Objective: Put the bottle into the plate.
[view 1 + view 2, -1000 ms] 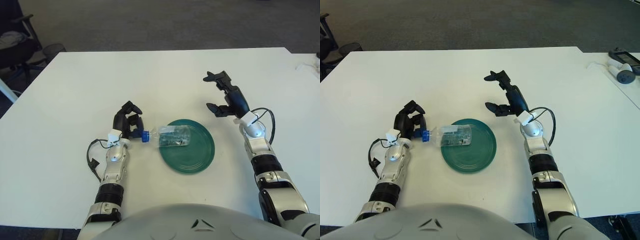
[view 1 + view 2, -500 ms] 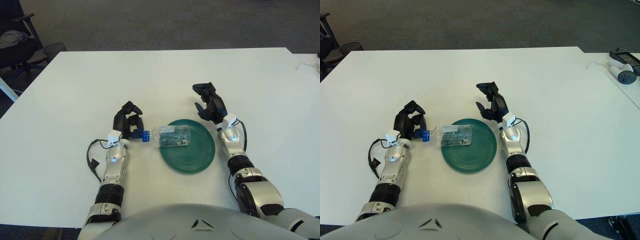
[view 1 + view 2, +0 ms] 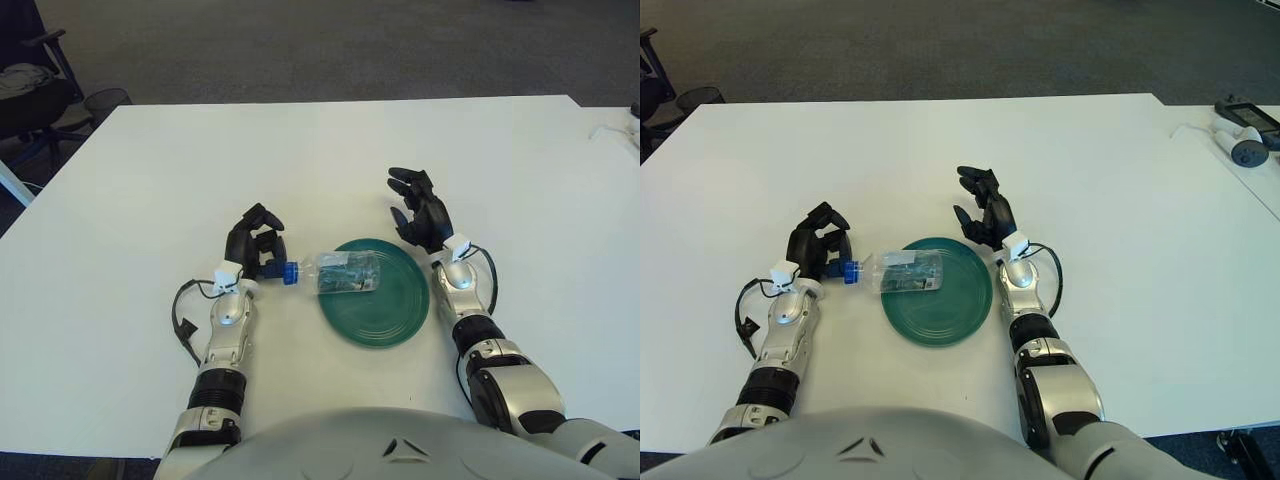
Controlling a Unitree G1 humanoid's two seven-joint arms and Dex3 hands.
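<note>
A clear plastic bottle (image 3: pixel 343 272) with a blue cap (image 3: pixel 290 272) lies on its side, its body on the left part of the green plate (image 3: pixel 392 310) and its neck sticking out over the plate's left rim. My left hand (image 3: pixel 256 245) is just left of the cap, fingers curled close to it, holding nothing. My right hand (image 3: pixel 418 212) is raised just behind the plate's right rim, fingers spread and empty.
The white table (image 3: pixel 300 150) stretches around the plate. A dark office chair (image 3: pixel 30 80) stands off the table's far left corner. A small grey device (image 3: pixel 1240 150) with a cable lies at the far right.
My right hand has swung in from the right and back to just behind the plate's right rim. The left hand, bottle and plate have not moved.
</note>
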